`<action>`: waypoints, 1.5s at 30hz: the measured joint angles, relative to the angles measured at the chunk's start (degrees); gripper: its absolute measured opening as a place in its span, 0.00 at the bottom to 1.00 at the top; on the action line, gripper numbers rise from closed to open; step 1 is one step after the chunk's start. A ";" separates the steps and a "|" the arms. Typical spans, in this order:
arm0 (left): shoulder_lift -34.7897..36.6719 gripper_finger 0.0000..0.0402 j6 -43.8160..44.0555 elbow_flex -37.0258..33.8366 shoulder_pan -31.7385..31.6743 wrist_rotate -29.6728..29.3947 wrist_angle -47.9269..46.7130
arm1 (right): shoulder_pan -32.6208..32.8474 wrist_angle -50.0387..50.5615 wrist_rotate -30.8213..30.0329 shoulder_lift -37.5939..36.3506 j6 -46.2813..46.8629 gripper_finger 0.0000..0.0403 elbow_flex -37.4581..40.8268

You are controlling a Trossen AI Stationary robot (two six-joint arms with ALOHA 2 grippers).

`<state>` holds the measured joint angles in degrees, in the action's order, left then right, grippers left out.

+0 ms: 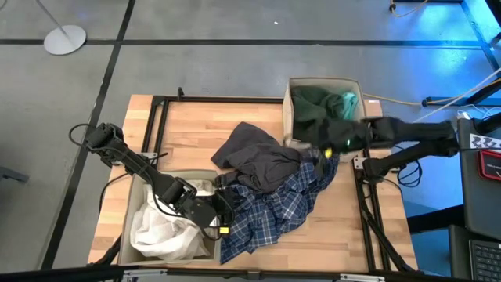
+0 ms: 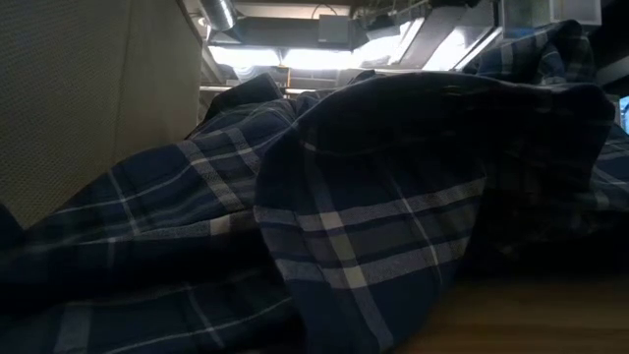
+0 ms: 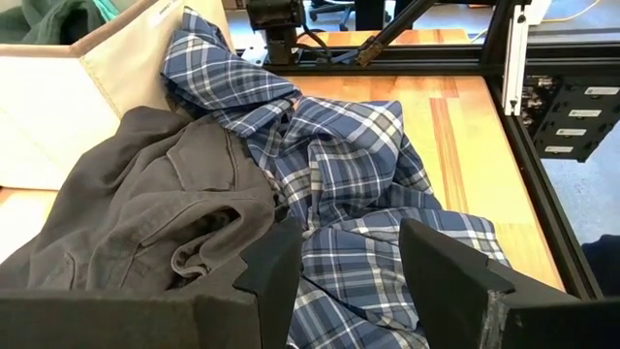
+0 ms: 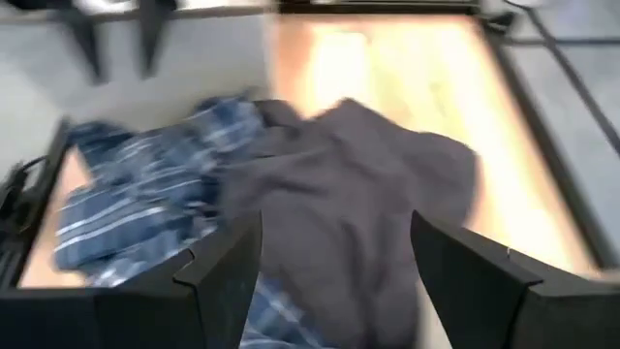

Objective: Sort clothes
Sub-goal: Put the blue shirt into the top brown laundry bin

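A dark grey garment (image 1: 258,160) lies mid-table, overlapping a blue-white plaid shirt (image 1: 274,207) that spreads toward the near edge. The shirt's far end leans up against the right beige bin (image 1: 291,117), which holds dark green (image 1: 313,106) and teal (image 1: 344,102) clothes. White clothes (image 1: 164,227) fill the left beige bin (image 1: 139,192). My left gripper (image 1: 223,215) hovers open beside the left bin, facing the plaid shirt (image 3: 349,174) and the grey garment (image 3: 165,204). My right gripper (image 1: 327,150) hangs open in the air near the right bin's near wall, above the grey garment (image 4: 358,184).
Black frame rails (image 1: 368,211) run along the table's sides and far edge. Bare wood shows at the far left (image 1: 203,125) and near right (image 1: 344,231). In the low view the plaid shirt (image 2: 373,226) fills the picture beside a bin wall (image 2: 88,88).
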<state>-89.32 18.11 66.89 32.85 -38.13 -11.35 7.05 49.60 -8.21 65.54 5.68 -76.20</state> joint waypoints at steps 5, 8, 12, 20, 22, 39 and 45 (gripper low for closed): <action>0.00 0.41 0.55 0.02 0.01 0.00 -0.02 | 7.99 -9.04 -0.19 0.00 -0.01 0.66 8.45; 0.00 0.41 0.66 0.00 0.01 0.00 -0.02 | 11.94 -16.24 0.31 0.00 0.08 0.66 13.67; 0.00 0.41 0.50 0.02 0.01 0.00 -0.02 | 15.19 -24.44 0.24 0.36 -0.04 0.66 19.45; 0.02 0.41 0.74 0.01 -0.01 0.00 -0.15 | 15.52 -28.04 4.15 2.07 -0.10 0.66 21.69; 0.02 0.41 0.63 0.00 -0.01 0.00 -0.13 | 15.52 -27.51 4.92 3.63 -0.69 0.66 21.66; 0.02 0.41 0.51 0.00 0.00 0.02 -0.71 | 15.47 -28.31 1.22 23.45 -10.25 0.66 21.68; 0.02 0.41 1.01 0.00 -0.01 0.02 -1.44 | 15.47 -36.03 0.23 26.95 -11.91 0.66 21.68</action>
<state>-89.30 19.12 66.89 32.84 -38.11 -12.79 22.52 13.56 -7.98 92.49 -6.23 -54.52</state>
